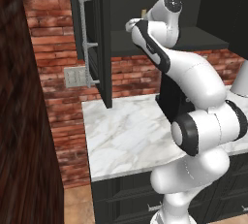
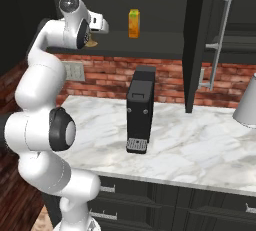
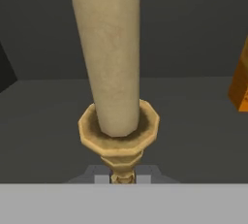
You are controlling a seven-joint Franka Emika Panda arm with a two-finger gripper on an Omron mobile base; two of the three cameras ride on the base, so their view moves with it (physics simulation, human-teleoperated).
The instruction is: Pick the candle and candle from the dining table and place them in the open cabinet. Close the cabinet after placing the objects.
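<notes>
Our hand [image 3: 123,178] is clamped on the brass candle [image 3: 114,72] stem at bottom center, candle sticking up mid-frame inside the cabinet [image 3: 193,24]; orange carton [image 3: 240,80] at right edge.

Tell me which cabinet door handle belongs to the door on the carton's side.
The handle on the open door in the right base view; the orange carton stands on the shelf nearer it, while the gripper holds the candle farther away.
</notes>
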